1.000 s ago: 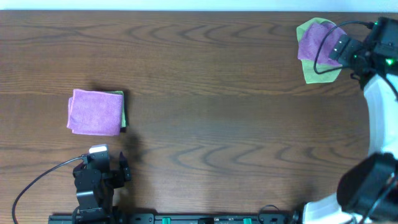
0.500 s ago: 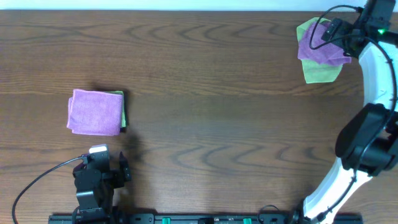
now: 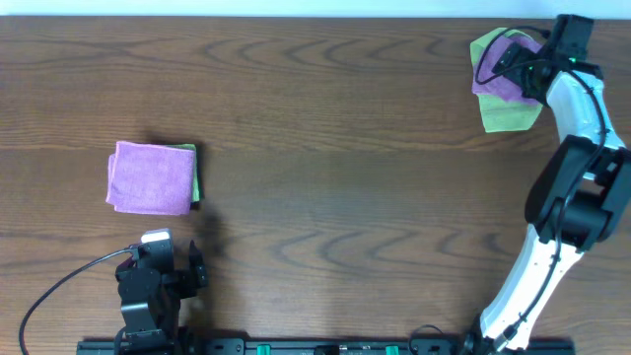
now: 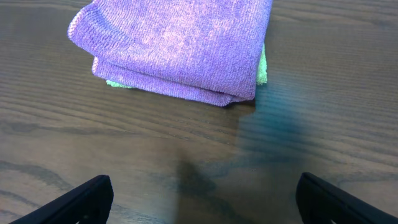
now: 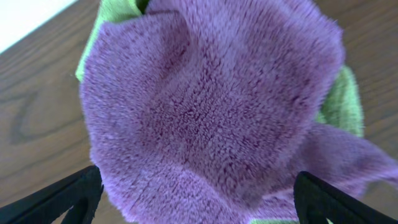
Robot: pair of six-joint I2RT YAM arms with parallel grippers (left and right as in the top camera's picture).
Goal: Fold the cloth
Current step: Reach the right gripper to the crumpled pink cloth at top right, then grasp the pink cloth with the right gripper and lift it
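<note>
A crumpled purple cloth (image 3: 501, 67) lies on a green cloth (image 3: 509, 112) at the far right of the table. It fills the right wrist view (image 5: 211, 106), with green edges (image 5: 115, 11) showing. My right gripper (image 5: 198, 202) is open just above the purple cloth, at the table's back right corner (image 3: 554, 44). A folded purple cloth (image 3: 150, 177) over a folded green one sits at the left, also in the left wrist view (image 4: 174, 46). My left gripper (image 4: 202, 199) is open and empty, near the front edge (image 3: 158, 281), short of that folded stack.
The wooden table (image 3: 325, 148) stretches between the two cloth piles. Its back edge meets a white wall strip (image 3: 296, 8). A black cable (image 3: 59, 286) loops at the front left by the left arm.
My right arm has swung toward the table's back right corner and now hovers close over the crumpled purple cloth. The left arm and folded stack have not moved.
</note>
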